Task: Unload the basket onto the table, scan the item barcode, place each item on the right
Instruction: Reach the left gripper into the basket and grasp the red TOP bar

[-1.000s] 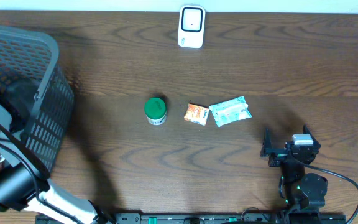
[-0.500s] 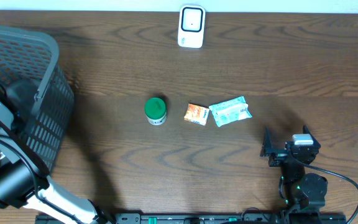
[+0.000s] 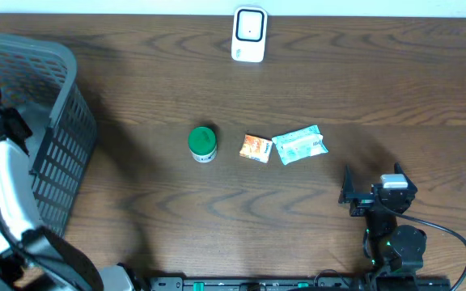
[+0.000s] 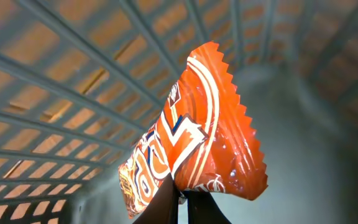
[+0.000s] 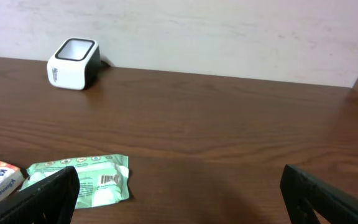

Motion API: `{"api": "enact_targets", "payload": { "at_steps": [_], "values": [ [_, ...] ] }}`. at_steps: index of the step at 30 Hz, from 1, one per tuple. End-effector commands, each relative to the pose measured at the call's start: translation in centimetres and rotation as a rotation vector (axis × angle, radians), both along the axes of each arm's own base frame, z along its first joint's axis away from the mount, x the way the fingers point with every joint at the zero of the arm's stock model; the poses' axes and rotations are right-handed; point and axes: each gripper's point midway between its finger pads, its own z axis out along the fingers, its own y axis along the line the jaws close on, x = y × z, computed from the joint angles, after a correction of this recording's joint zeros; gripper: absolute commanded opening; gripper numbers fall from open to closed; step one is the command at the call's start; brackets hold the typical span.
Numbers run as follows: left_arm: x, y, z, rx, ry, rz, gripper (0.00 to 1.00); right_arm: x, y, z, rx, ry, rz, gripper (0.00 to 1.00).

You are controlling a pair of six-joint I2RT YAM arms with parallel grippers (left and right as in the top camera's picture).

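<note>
Change: left gripper (image 4: 182,198) has just snapped from wide to fully closed inside the grey mesh basket (image 3: 65,121); the left wrist view shows its fingertips pinching the bottom seam of an orange snack packet (image 4: 191,143); packet hangs upright above the tips with basket lattice behind it. Overhead, the left arm has also shifted within the basket compared with a moment ago; looks like the start of a lift, my read only.

Meaning for the task: pick looks done, scan not yet started; item is still inside the basket, well apart from the white barcode scanner (image 3: 248,34) at the far table edge. No barcode visible on the packet face shown; may need a rotate before presenting it.

Right gripper (image 5: 180,177): jaws spread wide, holding nothing, parked at the near right of the table; unchanged.

Count:
- scanner: 1
- basket: 1
- item in grip: 1 (orange snack packet)
- loose items on the table: 3, in a row mid-table; green-lidded jar (image 3: 202,143), small orange sachet (image 3: 256,148), teal wipes pack (image 3: 299,145); sachet and wipes pack just beside each other, jar apart
- arms: 2
</note>
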Motion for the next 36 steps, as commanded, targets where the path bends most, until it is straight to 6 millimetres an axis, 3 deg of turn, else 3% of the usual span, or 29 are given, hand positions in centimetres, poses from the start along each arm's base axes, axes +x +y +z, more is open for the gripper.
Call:
{"api": "enact_targets", "payload": {
  "at_steps": [1, 10, 21, 29, 32, 36],
  "values": [
    [0.7, -0.5, 1.1, -0.035, -0.081, 0.012, 0.07, 0.0, -0.3, -0.1, -0.001, 0.004, -0.012, 0.99],
    [0.1, -1.0, 2.7, -0.025, -0.107, 0.007, 0.07, 0.0, -0.3, -0.1, -0.001, 0.004, -0.012, 0.99],
    [-2.2, -2.7, 10.3, 0.078, -0.275, -0.006, 0.07, 0.0, -0.3, -0.1, -0.001, 0.004, -0.012, 0.99],
    [-3.5, -4.7, 14.1, 0.087, -0.402, -0.041, 0.07, 0.0, -0.3, -0.1, -0.001, 0.004, -0.012, 0.99],
    [-3.7, -5.0, 14.7, 0.091, -0.422, -0.047, 0.07, 0.0, -0.3, -0.1, -0.001, 0.004, -0.012, 0.99],
    [-3.5, -4.8, 13.9, 0.078, -0.399, -0.041, 0.07, 0.0, -0.3, -0.1, -0.001, 0.004, -0.012, 0.99]
  ]
}}
